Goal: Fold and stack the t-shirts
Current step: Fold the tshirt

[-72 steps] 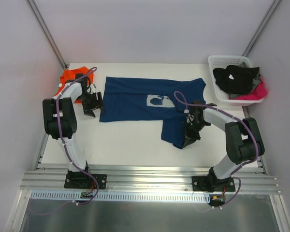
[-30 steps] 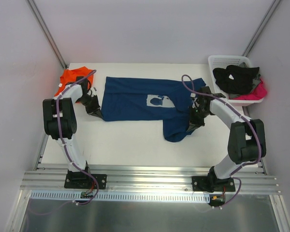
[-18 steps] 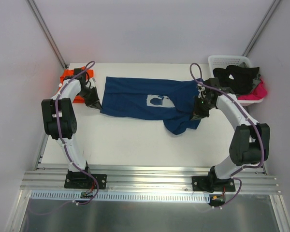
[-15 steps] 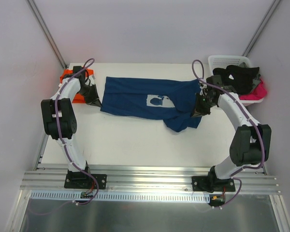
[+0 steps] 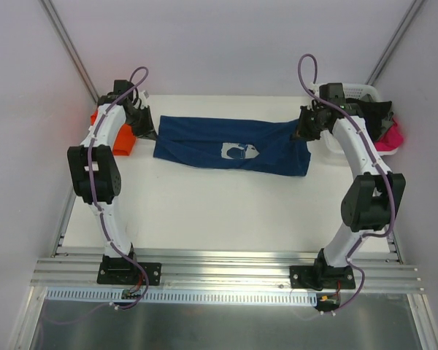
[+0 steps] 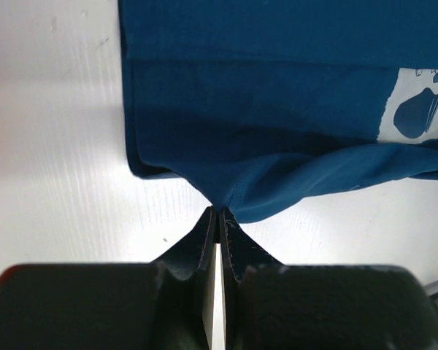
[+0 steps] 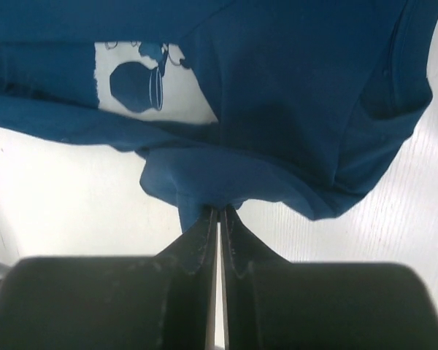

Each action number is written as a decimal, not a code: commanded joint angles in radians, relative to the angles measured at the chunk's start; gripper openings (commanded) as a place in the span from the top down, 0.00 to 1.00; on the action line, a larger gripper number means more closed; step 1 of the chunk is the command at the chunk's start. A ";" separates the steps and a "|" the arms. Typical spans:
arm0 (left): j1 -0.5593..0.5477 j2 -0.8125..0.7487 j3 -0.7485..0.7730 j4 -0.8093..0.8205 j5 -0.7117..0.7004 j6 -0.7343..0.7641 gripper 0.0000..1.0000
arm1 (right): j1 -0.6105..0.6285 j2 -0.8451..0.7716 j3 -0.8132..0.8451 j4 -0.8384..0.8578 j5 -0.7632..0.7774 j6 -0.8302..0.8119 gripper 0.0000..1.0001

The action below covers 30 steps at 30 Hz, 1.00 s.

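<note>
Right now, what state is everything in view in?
Navy blue cloth t-shirt with pale chest print: spread crosswise, near edge pinched at both ends, print showing.
Bright orange cloth t-shirt: set down at far left, partly hidden.
White plastic basket: holding dark and pink clothes.
Left end effector: shut on the navy t-shirt.
Right end effector: shut on the navy t-shirt.

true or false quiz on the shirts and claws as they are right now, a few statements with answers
The left claw is shut on the navy blue cloth t-shirt. True.
The right claw is open and holds nothing. False: it is shut on the same shirt.
The bright orange cloth t-shirt lies on top of the navy one. False: it lies apart, at the left edge of the white table.
The white plastic basket holds dark and pink clothes. True.
</note>
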 commanded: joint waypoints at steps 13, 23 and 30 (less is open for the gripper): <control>-0.016 0.127 0.180 0.010 -0.095 0.036 1.00 | -0.025 0.234 0.281 0.005 0.071 -0.049 1.00; -0.015 0.153 0.232 0.033 -0.173 0.030 1.00 | -0.035 0.302 0.378 0.004 0.108 -0.074 0.99; -0.015 0.210 0.298 0.047 -0.203 0.039 1.00 | -0.034 0.406 0.514 0.012 0.133 -0.094 0.99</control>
